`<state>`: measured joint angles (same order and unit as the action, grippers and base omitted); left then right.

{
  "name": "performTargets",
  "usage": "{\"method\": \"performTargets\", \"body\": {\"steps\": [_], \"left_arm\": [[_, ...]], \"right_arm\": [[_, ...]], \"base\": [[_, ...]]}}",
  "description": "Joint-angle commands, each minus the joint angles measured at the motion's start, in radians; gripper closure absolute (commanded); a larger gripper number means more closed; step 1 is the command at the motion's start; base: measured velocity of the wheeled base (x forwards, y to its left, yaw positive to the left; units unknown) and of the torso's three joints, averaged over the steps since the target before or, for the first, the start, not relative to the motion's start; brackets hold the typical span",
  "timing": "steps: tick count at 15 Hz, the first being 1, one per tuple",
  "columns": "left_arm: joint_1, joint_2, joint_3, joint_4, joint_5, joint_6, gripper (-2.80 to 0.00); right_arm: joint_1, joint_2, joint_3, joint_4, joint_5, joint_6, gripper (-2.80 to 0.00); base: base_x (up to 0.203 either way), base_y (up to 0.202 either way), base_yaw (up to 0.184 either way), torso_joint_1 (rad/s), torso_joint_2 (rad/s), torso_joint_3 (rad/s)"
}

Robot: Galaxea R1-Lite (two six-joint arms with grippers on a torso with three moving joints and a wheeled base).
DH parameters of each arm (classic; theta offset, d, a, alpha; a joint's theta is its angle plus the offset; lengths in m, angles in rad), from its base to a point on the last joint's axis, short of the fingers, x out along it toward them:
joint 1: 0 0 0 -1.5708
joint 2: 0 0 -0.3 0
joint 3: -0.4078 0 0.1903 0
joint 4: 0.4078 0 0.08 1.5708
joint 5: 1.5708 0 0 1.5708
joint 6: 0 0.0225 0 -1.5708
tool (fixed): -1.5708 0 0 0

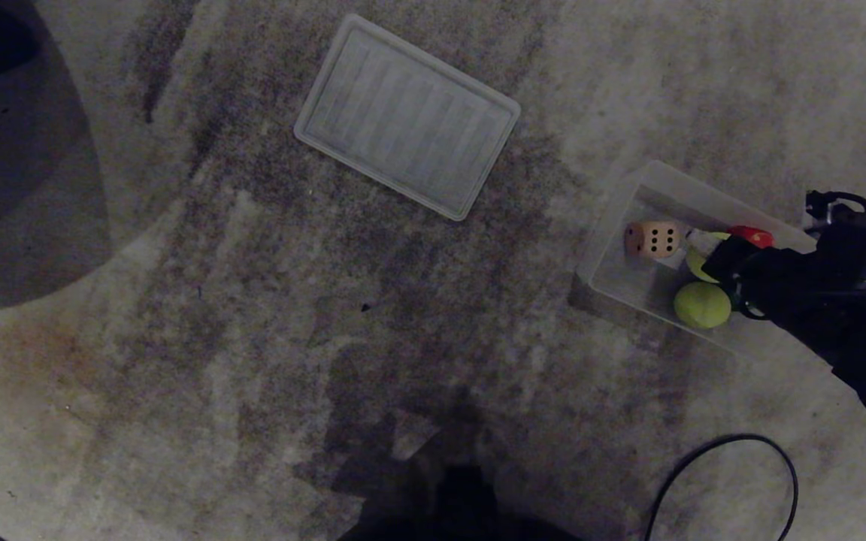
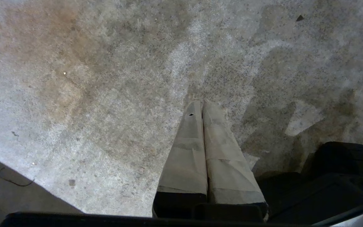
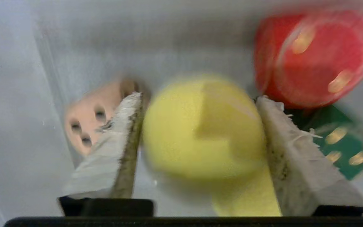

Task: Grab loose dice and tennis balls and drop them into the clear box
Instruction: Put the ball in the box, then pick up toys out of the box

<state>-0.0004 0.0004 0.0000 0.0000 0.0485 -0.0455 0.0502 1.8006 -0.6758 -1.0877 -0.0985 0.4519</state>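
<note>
Right claw [image 3: 200,126] down in the clear box [image 1: 613,225], yellow-green tennis ball [image 3: 200,126] between its fingers.

Fingers [image 3: 295,157] spread abt ball-width, one either side of ball; view blurred, so can't tell if they grip it or it's loose. Box sits on concrete floor [image 1: 252,338], right of robot. In it: cream-beige die [image 1: 652,239] at far-left end, 2nd tennis ball [image 1: 702,304] by near wall, red die [image 3: 314,56] & dark green die [image 3: 342,145] beside the claw. Flat ribbed clear lid [image 1: 407,116] lies apart on concrete, up-left of box. Black cable [image 1: 726,466] loops near bottom. Left claw [image 2: 203,107] parked over bare concrete, fingers pressed together, nothing held.
</note>
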Motion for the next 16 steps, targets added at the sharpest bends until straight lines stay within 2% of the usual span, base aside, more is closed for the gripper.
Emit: {"method": "performTargets", "body": {"steps": [1, 4, 7, 8, 11, 13, 16], "left_arm": [[0.0, 0.0, 0.002, 0.0, 0.001, 0.0, 0.0], [0.0, 0.0, 0.002, 0.0, 0.001, 0.0, 0.0], [0.0, 0.0, 0.002, 0.0, 0.001, 0.0, 0.0], [0.0, 0.001, 0.002, 0.0, 0.001, 0.0, 0.0], [0.0, 0.001, 0.002, 0.0, 0.001, 0.0, 0.0], [0.0, 0.0, 0.002, 0.0, 0.001, 0.0, 0.0], [0.0, 0.0, 0.002, 0.0, 0.001, 0.0, 0.0]], "right_arm": [[0.011, -0.018, 0.02, -0.003, 0.0, 0.0, -2.8], [0.012, -0.104, 0.076, 0.007, 0.045, -0.014, -2.8], [0.009, -0.236, 0.186, 0.018, 0.067, -0.067, -2.8], [0.006, -0.3, 0.223, 0.027, 0.07, -0.072, 0.0], [-0.013, -0.534, 0.336, 0.153, 0.078, -0.101, 0.0], [-0.017, -0.717, 0.397, 0.342, 0.077, -0.157, 0.0], [-0.021, -1.038, 0.447, 0.698, 0.075, -0.22, 0.0]], "base": [[0.0, 0.0, 0.0, 0.0, 0.0, 0.0], [0.0, 0.0, 0.0, 0.0, 0.0, 0.0], [0.0, 0.0, 0.0, 0.0, 0.0, 0.0], [0.0, 0.0, 0.0, 0.0, 0.0, 0.0], [0.0, 0.0, 0.0, 0.0, 0.0, 0.0], [0.0, 0.0, 0.0, 0.0, 0.0, 0.0], [0.0, 0.0, 0.0, 0.0, 0.0, 0.0]]}}
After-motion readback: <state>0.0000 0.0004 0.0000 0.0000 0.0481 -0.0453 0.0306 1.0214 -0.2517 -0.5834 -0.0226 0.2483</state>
